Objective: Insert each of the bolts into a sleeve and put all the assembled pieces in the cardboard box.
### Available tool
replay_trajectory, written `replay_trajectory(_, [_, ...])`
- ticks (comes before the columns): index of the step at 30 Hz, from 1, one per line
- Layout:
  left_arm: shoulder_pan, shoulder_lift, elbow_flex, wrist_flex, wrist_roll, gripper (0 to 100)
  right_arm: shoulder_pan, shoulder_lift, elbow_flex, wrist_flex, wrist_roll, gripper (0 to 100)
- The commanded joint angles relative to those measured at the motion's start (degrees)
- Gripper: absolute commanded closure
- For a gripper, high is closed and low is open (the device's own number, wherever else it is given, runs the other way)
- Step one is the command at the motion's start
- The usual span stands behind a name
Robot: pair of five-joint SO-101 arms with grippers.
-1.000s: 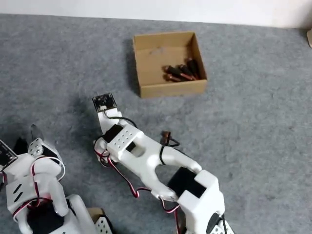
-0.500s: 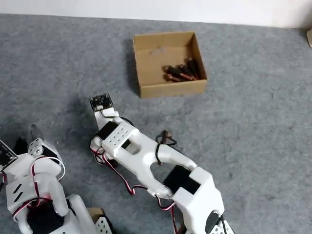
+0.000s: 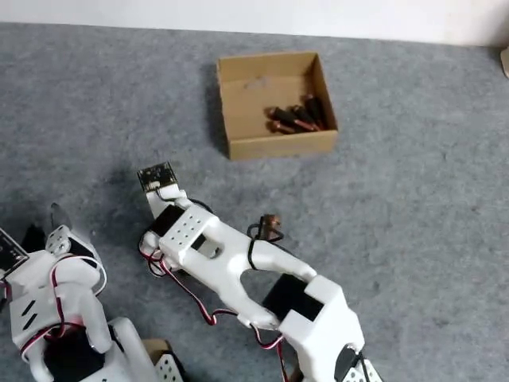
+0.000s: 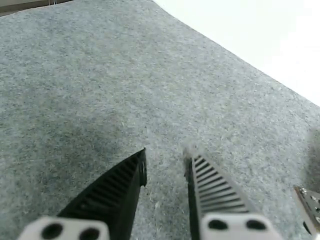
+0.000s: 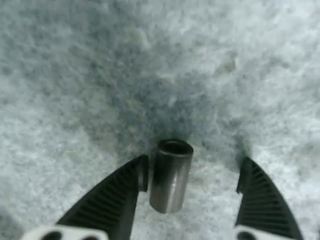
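Observation:
A dark metal sleeve (image 5: pixel 171 175) lies on the grey carpet between the fingers of my right gripper (image 5: pixel 192 176), which is open around it; the sleeve sits close to one finger (image 5: pixel 122 192) and apart from the other one. From above, the right arm (image 3: pixel 215 255) stretches leftward across the carpet and covers the sleeve. My left gripper (image 4: pixel 165 167) is open with only carpet between its fingers, and it sits at the front left (image 3: pixel 44 225). The cardboard box (image 3: pixel 238 79) stands at the back with several assembled pieces (image 3: pixel 296 117) in its right half.
A small brown piece (image 3: pixel 270 223) shows beside the right arm's cable; I cannot tell what it is. A circuit board (image 3: pixel 157 177) sticks out from the right wrist. Open carpet lies to the right and far left.
The right arm's wrist has swung leftward and slightly toward the front. The left arm and the box have stayed put.

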Motion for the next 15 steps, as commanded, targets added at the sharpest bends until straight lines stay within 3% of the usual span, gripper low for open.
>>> replay_trajectory(1, [-0.2,-0.6,-0.2,-0.9,0.4,86,-0.6,-0.3,-1.5,0.7,-2.9,73.2])
replay_trajectory(6, [-0.2,-0.6,-0.2,-0.9,0.4,86,-0.5,0.0,0.0,-3.4,-3.4,75.9])
replay_trajectory(12, [-0.2,-0.6,-0.2,-0.9,0.4,86,-0.6,-0.1,2.9,-7.2,-3.3,99.8])
replay_trajectory(15, [-0.2,-0.6,-0.2,-0.9,0.4,86,-0.6,-0.1,3.1,-7.6,-3.3,97.6])
